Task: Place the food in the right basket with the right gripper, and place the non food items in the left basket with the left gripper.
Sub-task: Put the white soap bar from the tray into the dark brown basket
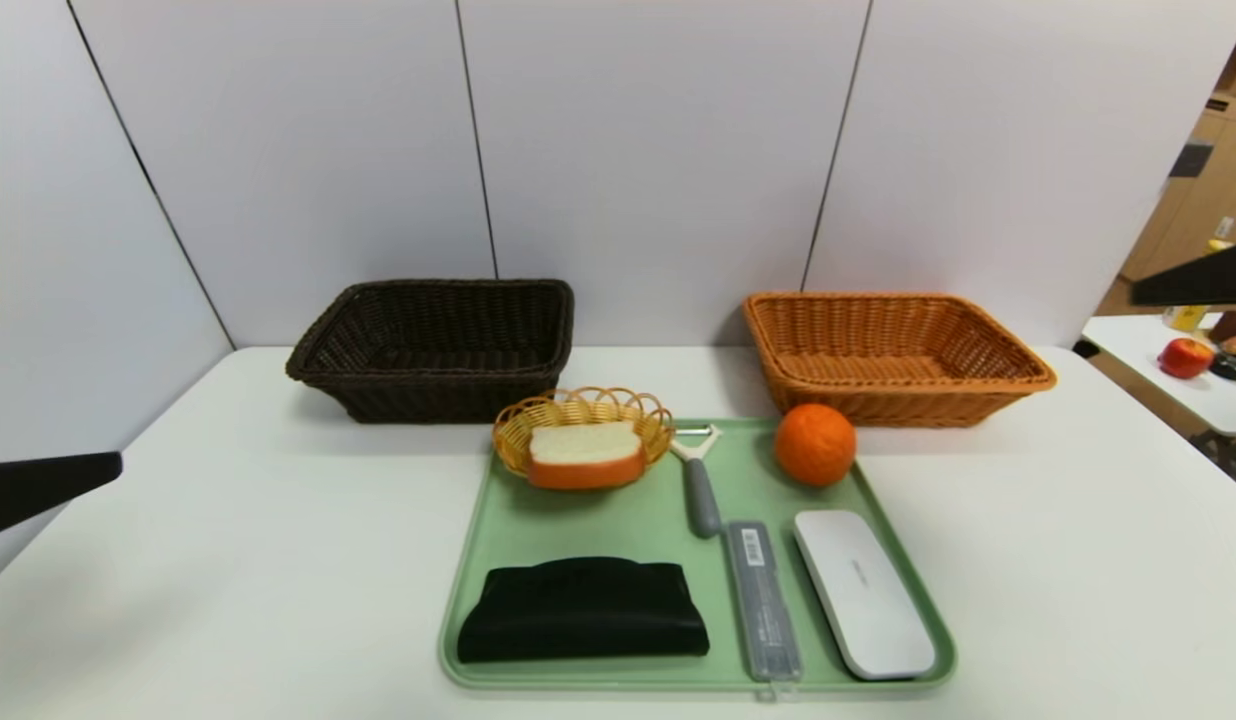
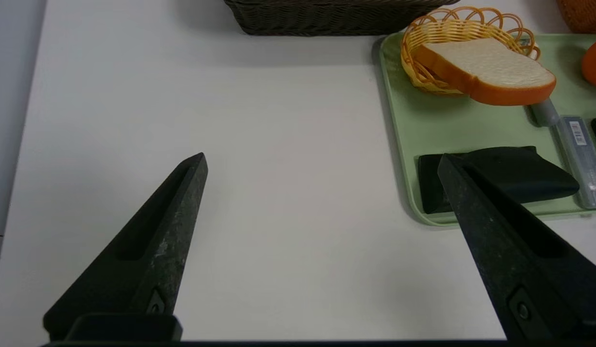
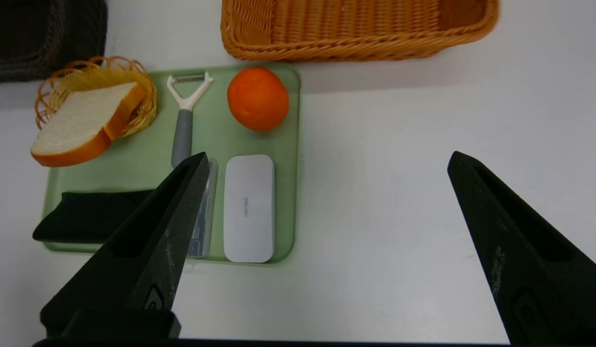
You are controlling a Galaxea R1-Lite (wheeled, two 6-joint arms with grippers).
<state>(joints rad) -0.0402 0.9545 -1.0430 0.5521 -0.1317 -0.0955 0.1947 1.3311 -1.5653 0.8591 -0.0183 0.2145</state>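
Note:
On the green tray (image 1: 538, 535) lie the orange (image 1: 815, 444), the grey-handled peeler (image 1: 700, 492), the slim grey case with a barcode (image 1: 763, 598), the white oblong case (image 1: 862, 592) and the black pouch (image 1: 583, 609). The bread slice (image 1: 586, 455) leans in a small yellow basket (image 1: 583, 415). The dark brown basket (image 1: 435, 345) stands back left, the orange-tan basket (image 1: 893, 354) back right, both empty. My left gripper (image 2: 322, 161) is open above bare table left of the tray. My right gripper (image 3: 327, 159) is open above bare table right of the tray.
White wall panels stand right behind the baskets. A side table (image 1: 1193, 385) at the far right holds a red apple (image 1: 1185, 357) and other items. Bare white table lies on both sides of the tray.

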